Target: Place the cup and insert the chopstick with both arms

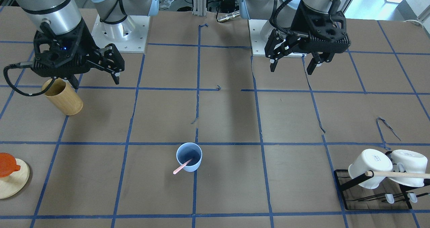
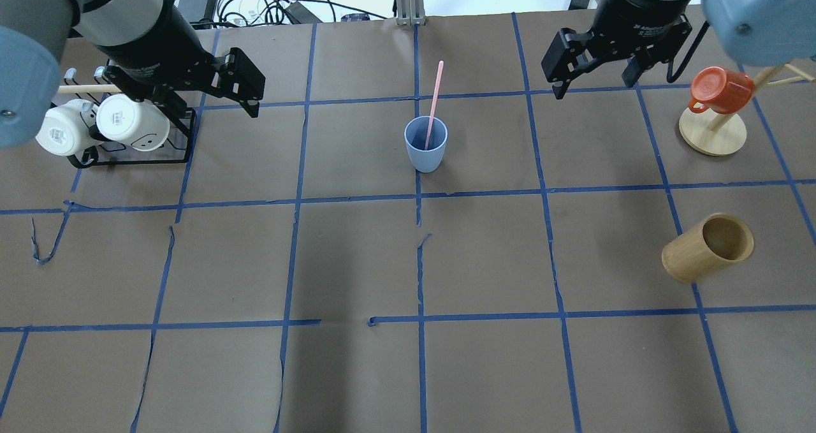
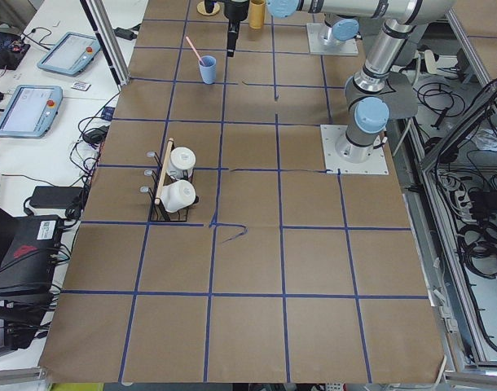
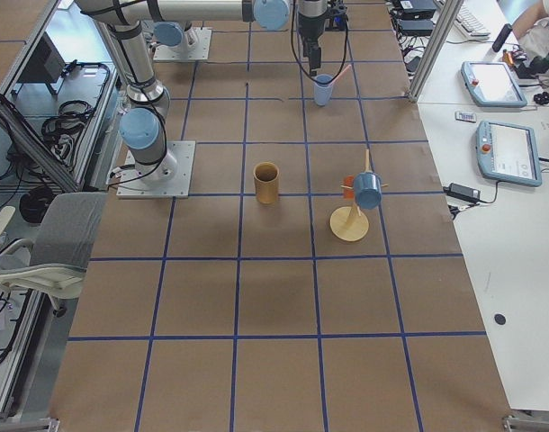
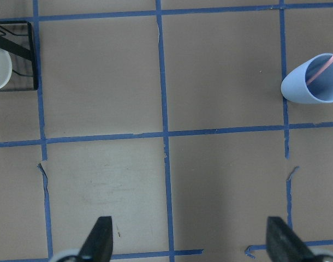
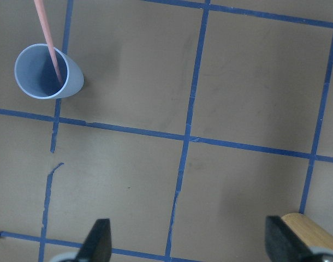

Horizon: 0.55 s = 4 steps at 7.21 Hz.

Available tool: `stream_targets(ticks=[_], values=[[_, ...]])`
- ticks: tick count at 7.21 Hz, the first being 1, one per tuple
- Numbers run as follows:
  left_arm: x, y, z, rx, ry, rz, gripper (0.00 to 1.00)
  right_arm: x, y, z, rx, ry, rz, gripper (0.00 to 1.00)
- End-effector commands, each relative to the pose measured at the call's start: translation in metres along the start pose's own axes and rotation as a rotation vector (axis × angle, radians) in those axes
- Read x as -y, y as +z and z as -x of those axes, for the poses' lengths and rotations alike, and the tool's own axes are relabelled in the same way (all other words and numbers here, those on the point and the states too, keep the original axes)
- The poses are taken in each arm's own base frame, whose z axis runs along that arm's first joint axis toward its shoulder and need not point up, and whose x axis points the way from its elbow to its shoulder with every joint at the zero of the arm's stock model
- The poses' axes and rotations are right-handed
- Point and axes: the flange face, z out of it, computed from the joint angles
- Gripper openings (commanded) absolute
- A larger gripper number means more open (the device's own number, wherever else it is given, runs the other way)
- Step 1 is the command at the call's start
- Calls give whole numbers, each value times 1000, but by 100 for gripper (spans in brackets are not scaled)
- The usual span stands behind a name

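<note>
The light blue cup (image 1: 189, 156) stands upright on the brown table near the middle, on a blue tape line; it also shows in the overhead view (image 2: 426, 144). One pale pink chopstick (image 1: 182, 167) leans inside it, its top sticking out over the rim (image 2: 434, 104). My left gripper (image 1: 292, 66) is open and empty, raised well away from the cup, which sits at the upper right of its wrist view (image 5: 314, 87). My right gripper (image 1: 95, 82) is open and empty, raised on the other side; its wrist view shows the cup (image 6: 48, 72) at upper left.
A tan wooden cylinder (image 1: 63, 97) stands below the right gripper. A black rack (image 1: 342, 182) with two white mugs (image 1: 369, 167) and a long wooden rod (image 1: 399, 175) sits near the left arm. An orange-red cup (image 2: 720, 88) hangs on a wooden stand (image 2: 713, 136).
</note>
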Motion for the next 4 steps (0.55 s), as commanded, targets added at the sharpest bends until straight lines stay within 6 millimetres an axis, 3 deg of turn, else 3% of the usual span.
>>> stream_targets(ticks=[1,4], values=[[0,1,0,1,0,3,100,-18,-13,6,1,1,-21,100],[5,4,0,-5,2,0,100,-16,-16,4,-2,4,-28,100]])
